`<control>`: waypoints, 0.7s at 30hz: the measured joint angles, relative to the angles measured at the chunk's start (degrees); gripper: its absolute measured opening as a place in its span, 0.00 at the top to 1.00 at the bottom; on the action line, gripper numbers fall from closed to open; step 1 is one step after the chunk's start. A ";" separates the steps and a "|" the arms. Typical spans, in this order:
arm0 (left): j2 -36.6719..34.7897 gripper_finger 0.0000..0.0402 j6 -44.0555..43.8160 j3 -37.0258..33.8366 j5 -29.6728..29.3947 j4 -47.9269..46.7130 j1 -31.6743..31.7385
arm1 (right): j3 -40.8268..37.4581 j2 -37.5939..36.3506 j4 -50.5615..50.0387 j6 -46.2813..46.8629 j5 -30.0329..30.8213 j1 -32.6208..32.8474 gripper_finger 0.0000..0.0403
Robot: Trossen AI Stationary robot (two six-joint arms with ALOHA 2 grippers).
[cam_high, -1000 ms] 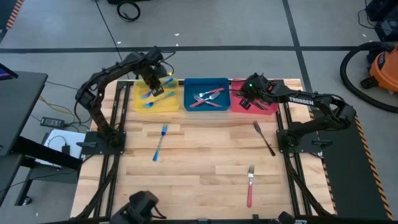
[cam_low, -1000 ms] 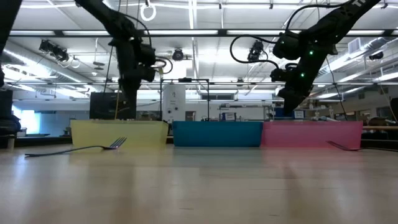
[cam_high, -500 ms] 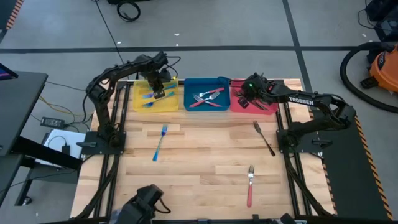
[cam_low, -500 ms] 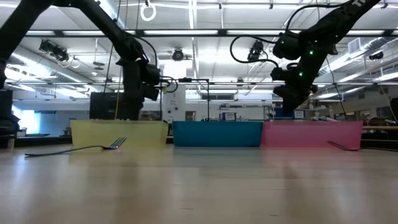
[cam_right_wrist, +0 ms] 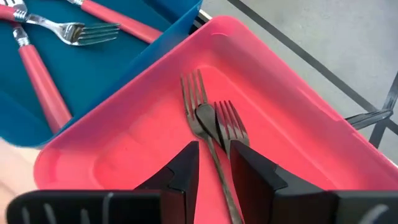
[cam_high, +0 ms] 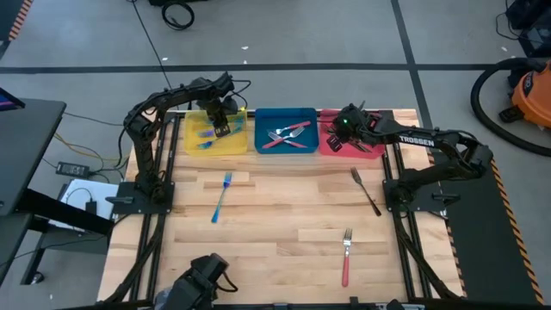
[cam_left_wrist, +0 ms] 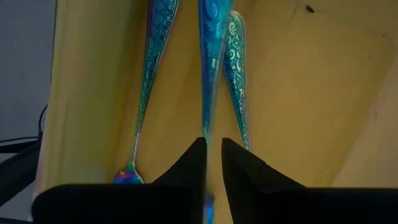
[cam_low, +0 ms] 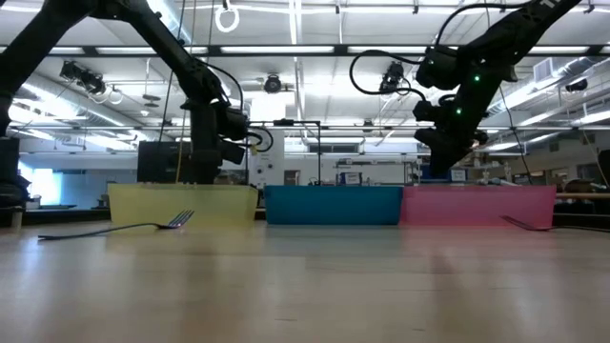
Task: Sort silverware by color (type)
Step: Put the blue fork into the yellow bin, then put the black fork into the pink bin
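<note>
Left tool (cam_left_wrist: 213, 155) straddles blue fork (cam_left_wrist: 211, 74) inside yellow tray (cam_left_wrist: 298, 93).

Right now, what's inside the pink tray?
The pink tray holds dark forks, at least two, overlapping. The right claw hangs over them, its fingers astride one handle, so the handle ends and the tray's near part are covered.
</note>
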 joint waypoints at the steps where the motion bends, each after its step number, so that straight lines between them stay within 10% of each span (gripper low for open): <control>1: 0.00 0.87 -0.29 0.00 0.01 0.02 0.00 | 0.00 0.00 -0.23 -0.24 -0.09 0.19 0.75; 21: -1.91 0.77 -4.17 0.07 -0.34 -0.25 -7.46 | 11.02 -0.04 -32.14 3.23 -4.90 5.09 0.67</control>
